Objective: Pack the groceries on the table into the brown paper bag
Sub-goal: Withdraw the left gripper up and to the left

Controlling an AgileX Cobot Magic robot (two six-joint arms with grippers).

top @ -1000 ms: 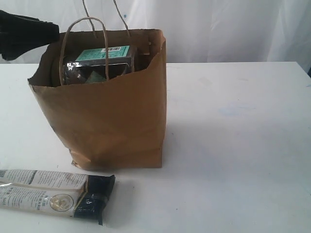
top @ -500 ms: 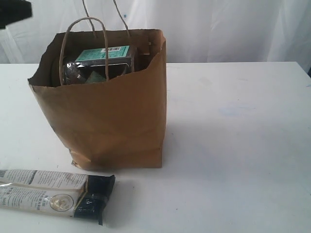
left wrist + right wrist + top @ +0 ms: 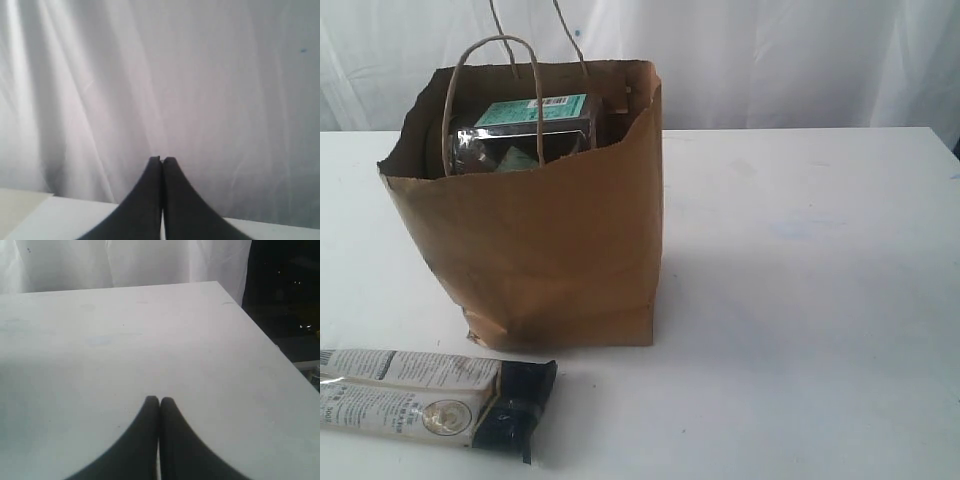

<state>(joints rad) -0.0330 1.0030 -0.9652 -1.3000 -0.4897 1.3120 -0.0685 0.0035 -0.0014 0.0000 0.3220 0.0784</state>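
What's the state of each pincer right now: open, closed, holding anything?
Left pincer: closed, holding nothing.
Right pincer: closed, holding nothing.

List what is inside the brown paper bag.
Through the open top of the brown paper bag show a teal carton with a barcode and, just below it, a shiny clear container. The bag's front wall hides everything deeper, so other contents cannot be told.

Left gripper [image 3: 161, 159] matte black, curved taper (smooth), right gripper [image 3: 159, 398] alike
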